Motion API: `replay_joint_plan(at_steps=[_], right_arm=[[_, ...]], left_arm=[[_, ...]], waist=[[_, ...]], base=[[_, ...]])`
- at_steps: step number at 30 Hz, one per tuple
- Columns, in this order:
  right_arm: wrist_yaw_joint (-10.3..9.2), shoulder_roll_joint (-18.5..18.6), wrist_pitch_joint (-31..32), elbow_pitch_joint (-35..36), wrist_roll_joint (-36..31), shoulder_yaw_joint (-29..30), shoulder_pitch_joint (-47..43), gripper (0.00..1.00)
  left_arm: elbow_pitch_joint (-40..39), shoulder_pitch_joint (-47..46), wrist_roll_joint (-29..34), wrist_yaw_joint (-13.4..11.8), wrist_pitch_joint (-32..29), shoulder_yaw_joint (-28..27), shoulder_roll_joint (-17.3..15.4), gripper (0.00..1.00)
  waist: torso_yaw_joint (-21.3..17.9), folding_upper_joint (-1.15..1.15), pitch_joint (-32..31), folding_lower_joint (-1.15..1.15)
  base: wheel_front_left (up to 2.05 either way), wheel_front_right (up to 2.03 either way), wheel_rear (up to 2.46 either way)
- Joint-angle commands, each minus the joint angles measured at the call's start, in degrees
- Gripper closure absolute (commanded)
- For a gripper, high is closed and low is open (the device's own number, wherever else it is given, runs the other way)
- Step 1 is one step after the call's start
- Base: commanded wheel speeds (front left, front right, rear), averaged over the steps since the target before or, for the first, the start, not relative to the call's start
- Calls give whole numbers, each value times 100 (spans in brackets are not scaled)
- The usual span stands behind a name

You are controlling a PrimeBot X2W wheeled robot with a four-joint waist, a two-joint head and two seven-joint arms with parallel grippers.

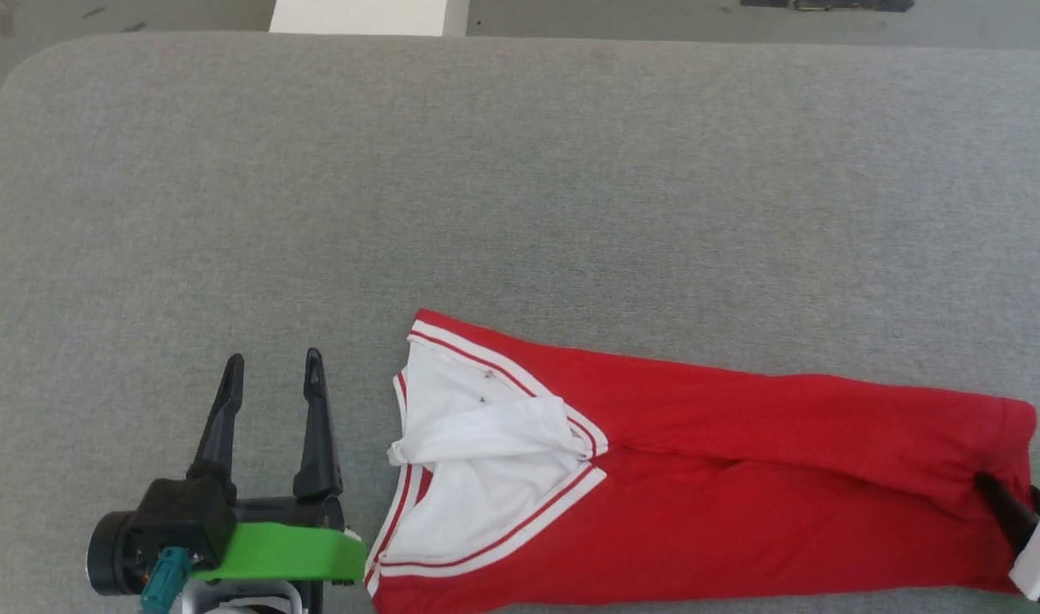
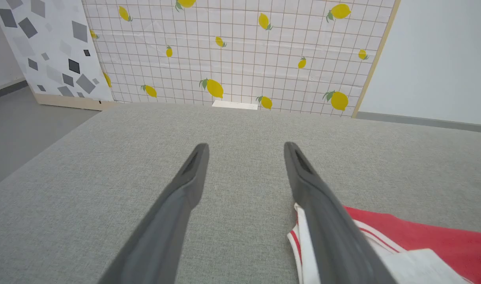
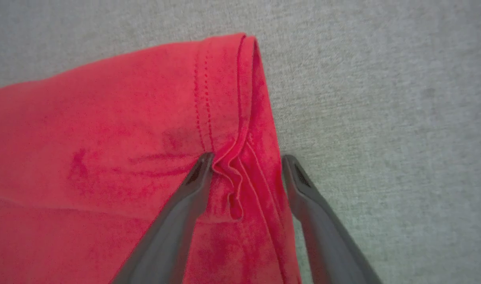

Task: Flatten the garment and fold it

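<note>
Far left, the left gripper [image 1: 271, 360] hovers over the bare gray bench [image 1: 520, 170], jaws wide apart with nothing between them. Just beside it lies the garment [image 1: 741, 477], a long red strip along the near edge, its white, stripe-trimmed end nearest that gripper. At the right end, the right gripper [image 3: 248, 157] has its jaws spread, straddling a puckered hem fold without pinching it.

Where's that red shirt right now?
In the head view the red shirt lies stretched along the near edge of the grey cushion, its collar end beside the left tool and its hem end at the right tool.
</note>
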State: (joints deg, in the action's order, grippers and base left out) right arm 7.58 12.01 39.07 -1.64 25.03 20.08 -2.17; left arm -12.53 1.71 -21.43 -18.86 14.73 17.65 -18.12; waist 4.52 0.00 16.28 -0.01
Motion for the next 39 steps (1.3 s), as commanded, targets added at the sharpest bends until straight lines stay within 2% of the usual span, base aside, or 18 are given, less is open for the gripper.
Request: replay_joint_plan(at_steps=[1,8,14,16,18,25,31,39], right_arm=[[-9,-73,94,-206,-7,-88,31,100],[-9,49,-173,-281,-134,183,262,100],[-9,542,-226,-416,-497,869,287,100],[-9,599,-135,-322,-466,803,246,100],[-9,597,33,-128,-344,622,188,100],[-9,468,862,917,127,-635,-217,100],[-9,276,1254,1653,480,-1564,-159,100],[-9,163,1328,1797,690,-2792,352,100]], left_arm=[[49,-41,89,53,26,-21,46,0],[234,69,119,151,27,-104,146,0],[351,239,68,226,27,-104,200,0],[362,270,48,233,27,-110,226,0],[381,306,25,247,27,-104,258,0],[473,399,-38,320,27,-68,378,0],[527,431,-63,385,27,-54,404,0],[554,474,-104,418,16,-15,385,0]], waist=[[42,0,0,1],[-32,0,-283,1],[-94,0,-611,1],[-104,0,-664,1],[-114,0,-709,1],[-108,0,-863,1],[-17,0,-944,1],[181,0,-998,1]], base=[[0,0,0],[0,0,0],[0,0,0],[0,0,0],[0,0,0],[0,0,0],[0,0,0],[0,0,0]])
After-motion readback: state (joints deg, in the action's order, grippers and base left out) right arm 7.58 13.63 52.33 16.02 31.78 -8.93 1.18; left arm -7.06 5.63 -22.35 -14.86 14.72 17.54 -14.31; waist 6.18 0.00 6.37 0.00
